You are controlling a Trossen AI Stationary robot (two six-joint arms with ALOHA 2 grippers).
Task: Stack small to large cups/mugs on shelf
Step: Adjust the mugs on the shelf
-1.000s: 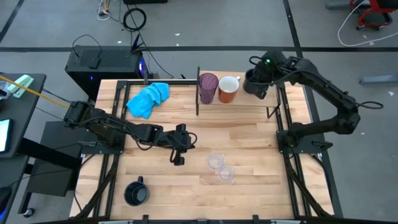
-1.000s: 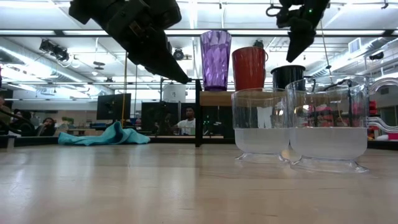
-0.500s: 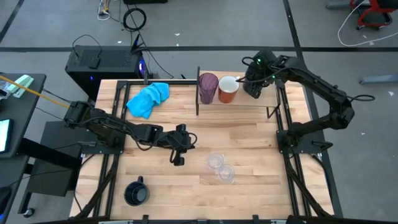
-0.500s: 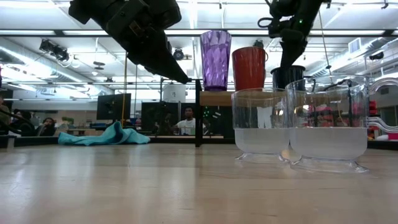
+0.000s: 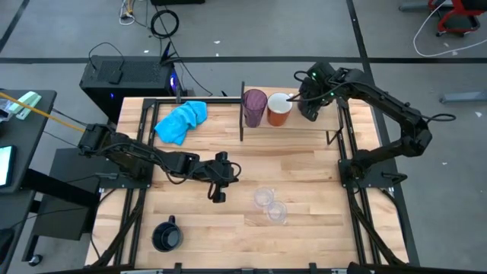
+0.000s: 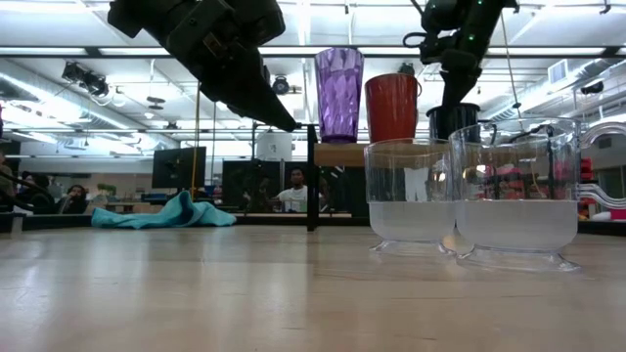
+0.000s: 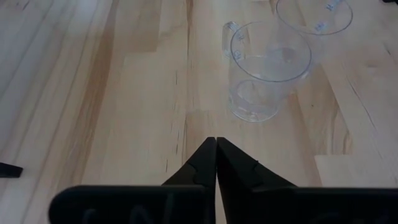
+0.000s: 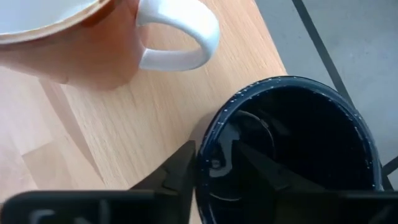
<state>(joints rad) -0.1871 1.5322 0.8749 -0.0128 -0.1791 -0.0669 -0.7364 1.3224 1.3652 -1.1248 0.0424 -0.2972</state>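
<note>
Right hand [image 8: 214,165] narrowed astride rim of black mug [image 8: 292,149] on shelf [image 5: 304,126], one finger inside, one outside; orange mug [image 5: 279,109] just beside, purple tumbler [image 5: 254,107] beyond it. Left hand [image 7: 216,163] fully closed, empty, hovering over tabletop [image 5: 304,171]; two clear plastic cups [image 7: 268,68] near ahead, touching. Second black mug [image 5: 166,234] apart at tabletop's near edge. Blue cloth [image 5: 181,120] behind. Clear cups apparently partly filled, other cups apparently empty.

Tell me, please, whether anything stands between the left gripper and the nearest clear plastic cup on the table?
Nothing visible does. The left gripper, fingers shut, points at the clear cup across bare table. The second clear cup sits beyond it, not in the path.
</note>
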